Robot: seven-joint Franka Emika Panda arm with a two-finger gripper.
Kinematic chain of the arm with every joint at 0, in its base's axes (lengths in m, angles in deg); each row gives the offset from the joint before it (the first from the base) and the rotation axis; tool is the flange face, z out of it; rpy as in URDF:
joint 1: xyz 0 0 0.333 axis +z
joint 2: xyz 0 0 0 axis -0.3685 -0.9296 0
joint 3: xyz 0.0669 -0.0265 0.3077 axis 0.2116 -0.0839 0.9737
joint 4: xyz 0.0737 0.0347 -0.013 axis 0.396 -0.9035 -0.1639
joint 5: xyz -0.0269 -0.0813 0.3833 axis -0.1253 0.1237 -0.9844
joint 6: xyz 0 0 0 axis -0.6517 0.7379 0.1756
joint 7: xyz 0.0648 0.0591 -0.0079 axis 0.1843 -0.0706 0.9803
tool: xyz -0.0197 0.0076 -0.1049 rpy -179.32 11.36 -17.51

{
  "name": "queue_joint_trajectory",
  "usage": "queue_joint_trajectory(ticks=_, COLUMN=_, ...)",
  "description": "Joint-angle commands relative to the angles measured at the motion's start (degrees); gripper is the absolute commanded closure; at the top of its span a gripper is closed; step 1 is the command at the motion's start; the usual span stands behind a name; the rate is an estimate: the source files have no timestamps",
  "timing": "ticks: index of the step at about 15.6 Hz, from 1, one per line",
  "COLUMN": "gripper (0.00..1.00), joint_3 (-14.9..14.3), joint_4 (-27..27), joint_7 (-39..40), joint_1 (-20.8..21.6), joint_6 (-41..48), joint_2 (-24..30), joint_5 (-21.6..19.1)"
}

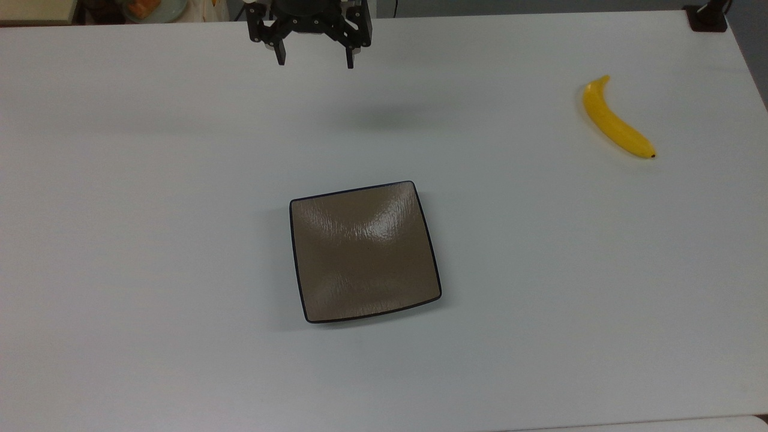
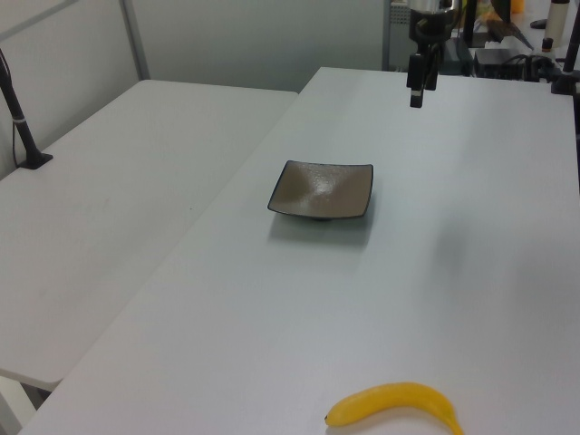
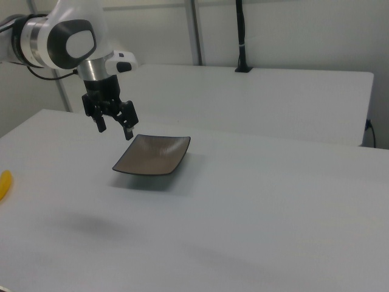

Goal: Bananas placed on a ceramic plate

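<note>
Hovering above the white bench point(image 1: 150, 240), the black two-finger pincer point(image 1: 314, 62) is held wide and empty; the curved yellow banana point(image 1: 617, 122) lies well apart from the bare square taupe ceramic plate point(image 1: 414, 240), presumably awaiting pickup.

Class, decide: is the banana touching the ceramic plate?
Apart. The top view shows the banana lying far toward the top view's right, bare table between it and the plate.

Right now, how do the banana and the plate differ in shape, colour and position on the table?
The banana is long, curved and bright yellow; the ceramic plate is square, glossy brown with a thin black rim. The plate sits mid-table, while the banana lies apart from it near the top view's upper right. Both rest flat on the white table, untouched by the open tool hanging above.
</note>
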State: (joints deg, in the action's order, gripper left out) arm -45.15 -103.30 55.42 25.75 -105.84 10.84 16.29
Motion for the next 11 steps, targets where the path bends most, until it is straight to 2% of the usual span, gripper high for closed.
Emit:
queue_joint_trajectory(ticks=1, gripper=0.0, joint_3=-1.1, joint_4=-3.9, joint_7=1.8, joint_1=2.1, joint_6=-1.3, joint_2=2.1, joint_5=1.0)
queue_joint_trajectory(ticks=11, gripper=0.0, joint_3=-1.1, joint_4=-3.8, joint_7=1.8, joint_1=1.7, joint_6=-1.5, joint_2=2.6, joint_5=1.0)
